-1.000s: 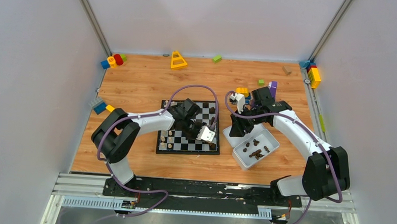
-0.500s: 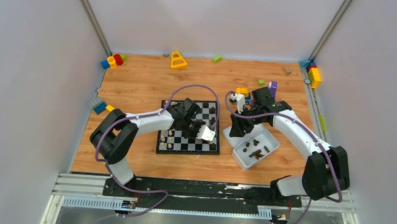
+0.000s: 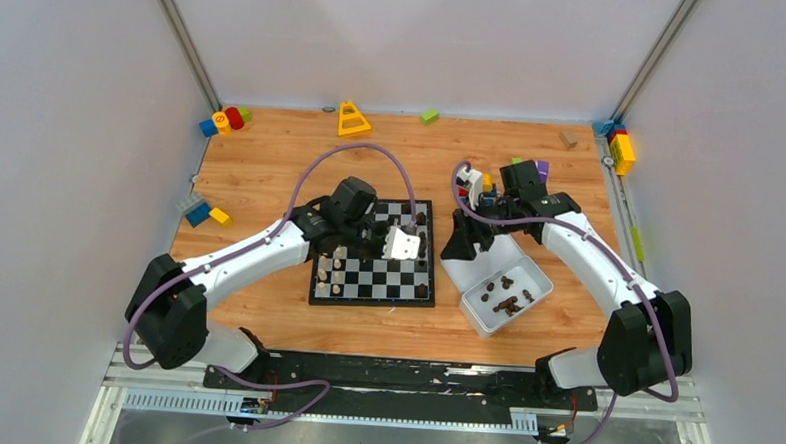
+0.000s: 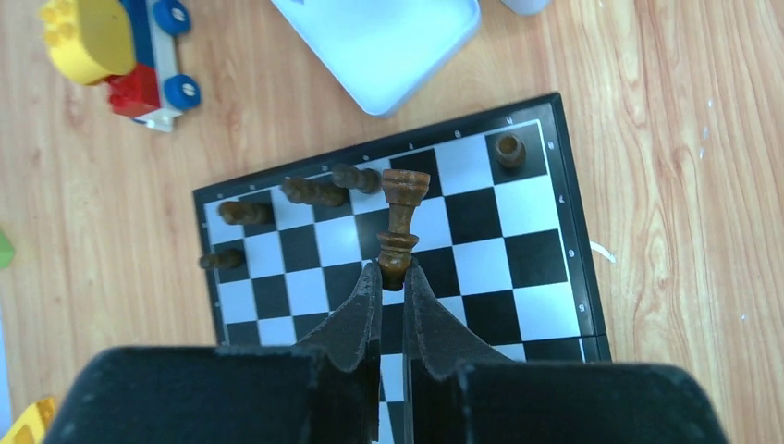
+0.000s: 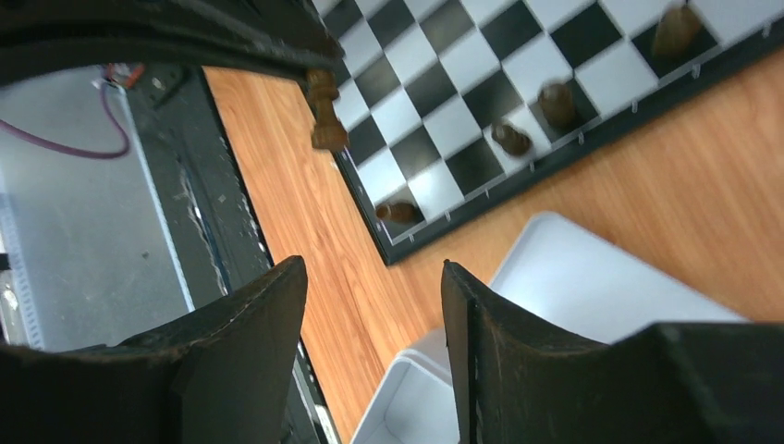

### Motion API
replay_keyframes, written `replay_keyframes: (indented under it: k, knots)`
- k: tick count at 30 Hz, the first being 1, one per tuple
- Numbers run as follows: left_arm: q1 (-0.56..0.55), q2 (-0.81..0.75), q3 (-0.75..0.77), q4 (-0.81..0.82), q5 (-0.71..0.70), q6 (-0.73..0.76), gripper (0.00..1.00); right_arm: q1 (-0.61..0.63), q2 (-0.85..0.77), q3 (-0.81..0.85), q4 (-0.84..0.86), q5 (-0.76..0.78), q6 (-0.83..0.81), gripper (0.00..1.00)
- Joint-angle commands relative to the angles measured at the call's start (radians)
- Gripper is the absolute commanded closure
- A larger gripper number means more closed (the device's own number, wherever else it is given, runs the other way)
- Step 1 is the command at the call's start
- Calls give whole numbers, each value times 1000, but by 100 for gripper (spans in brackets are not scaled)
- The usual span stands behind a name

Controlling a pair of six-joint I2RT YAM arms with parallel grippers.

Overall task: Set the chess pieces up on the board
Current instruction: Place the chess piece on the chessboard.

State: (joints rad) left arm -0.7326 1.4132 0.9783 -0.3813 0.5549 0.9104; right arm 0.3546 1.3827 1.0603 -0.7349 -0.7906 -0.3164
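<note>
The board (image 3: 386, 282) lies at the table's middle, with pale chess pieces (image 3: 333, 269) along its left edge and dark ones (image 3: 421, 221) on its right side. My left gripper (image 4: 392, 274) is shut on the head of a dark brown chess piece (image 4: 400, 208), held above the board (image 4: 481, 217). Several dark pieces (image 4: 314, 191) stand or lie along the board's far rows. My right gripper (image 5: 370, 291) is open and empty, hovering over the wood between the board (image 5: 518, 65) and the white tray (image 3: 521, 310). More dark pieces (image 3: 507, 299) lie in the tray.
A white lid (image 3: 487, 258) lies against the tray, under my right arm. Toy blocks (image 3: 225, 121) sit at the back left, a yellow cone (image 3: 352, 119) at the back, more blocks (image 3: 620, 147) at the back right. A toy train (image 4: 116, 46) lies beyond the board.
My left arm has lifted almost straight up with the dark piece in its grip. My right gripper has opened wider and drawn back a little.
</note>
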Motion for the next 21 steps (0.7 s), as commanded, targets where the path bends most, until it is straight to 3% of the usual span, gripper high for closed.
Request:
replay_keyframes:
  k: [1, 12, 21]
  knots:
    - [-1, -36, 97, -58, -16, -128, 96, -5, 31, 101, 115, -176, 69, 42]
    - [-1, -30, 180, -89, -41, -276, 94, 1, 175, 206, 118, -325, 129, 39]
    - [-1, -19, 196, -80, -39, -311, 94, 26, 222, 224, 118, -355, 137, 43]
